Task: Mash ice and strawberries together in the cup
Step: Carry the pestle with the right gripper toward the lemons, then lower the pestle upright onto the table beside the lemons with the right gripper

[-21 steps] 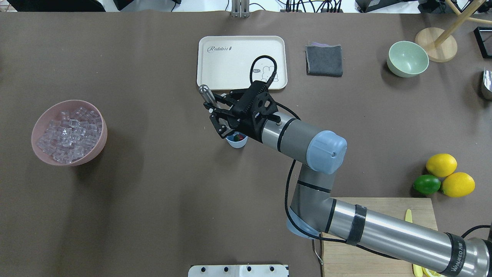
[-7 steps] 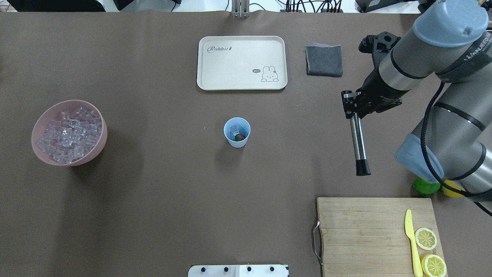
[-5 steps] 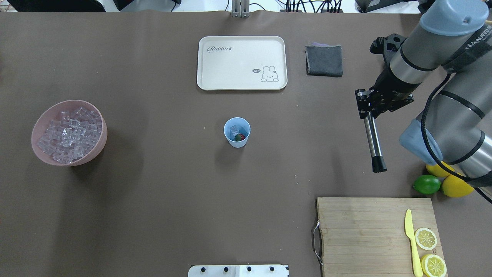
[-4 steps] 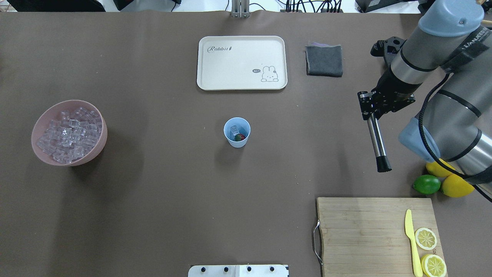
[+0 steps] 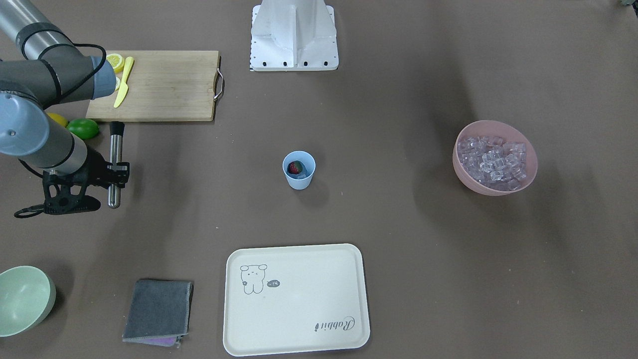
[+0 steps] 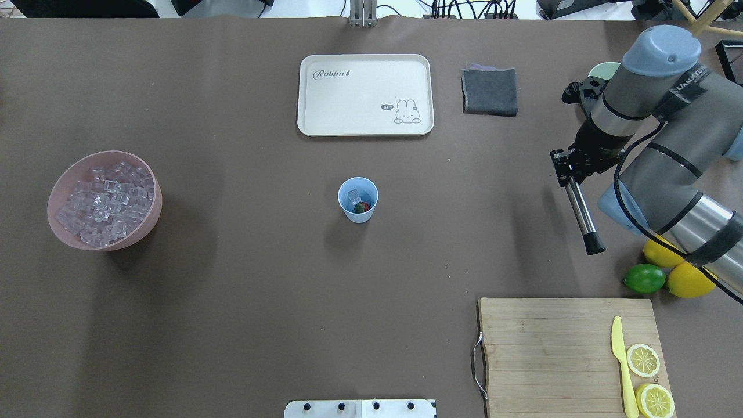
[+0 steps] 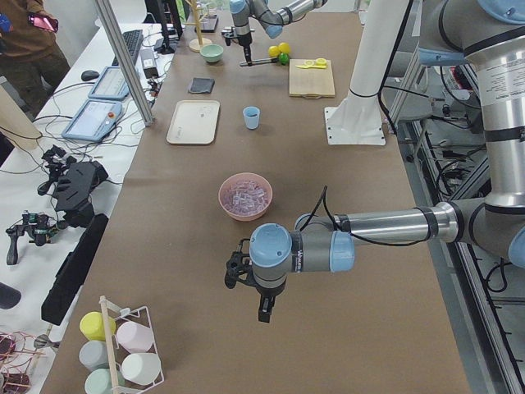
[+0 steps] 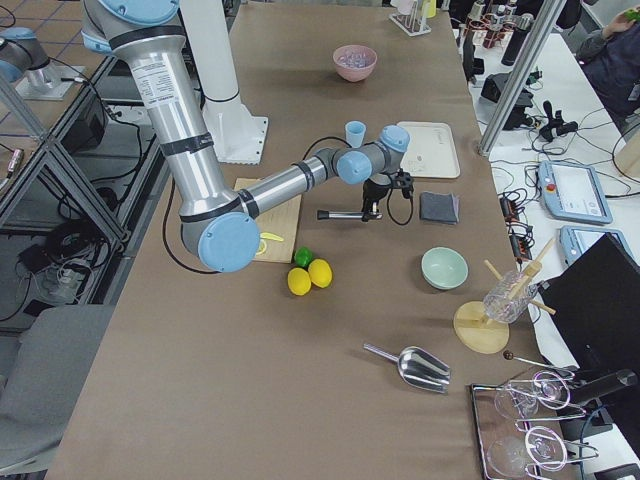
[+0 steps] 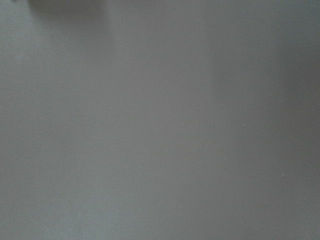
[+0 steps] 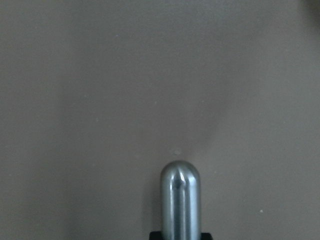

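Note:
The light-blue cup [image 6: 358, 199] [image 5: 299, 169] stands upright at the table's middle with a red strawberry [image 6: 363, 206] [image 5: 296, 167] and a clear ice cube [image 6: 353, 196] inside. More ice [image 6: 104, 200] fills the pink bowl [image 6: 150, 227] at the left. My right gripper [image 6: 566, 170] [image 5: 115, 172] is far right of the cup, shut on a steel muddler [image 6: 580, 212] [image 5: 116, 147] held roughly level above the table; its rounded end [image 10: 180, 195] shows in the right wrist view. My left gripper [image 7: 261, 305] shows only in the exterior left view; I cannot tell whether it is open or shut.
A cream tray [image 6: 364, 93] and a folded grey cloth [image 6: 489, 91] lie behind the cup. At the right are two lemons [image 6: 688, 278], a lime [image 6: 644, 278], and a wooden board [image 6: 551, 348] with a yellow knife and lemon slices. A green bowl [image 5: 22, 299] sits beyond the right gripper.
My right arm lifted the muddler out of the cup and swung far to the right. Over the last second it kept drifting right and slightly toward the robot, still gripping the muddler.

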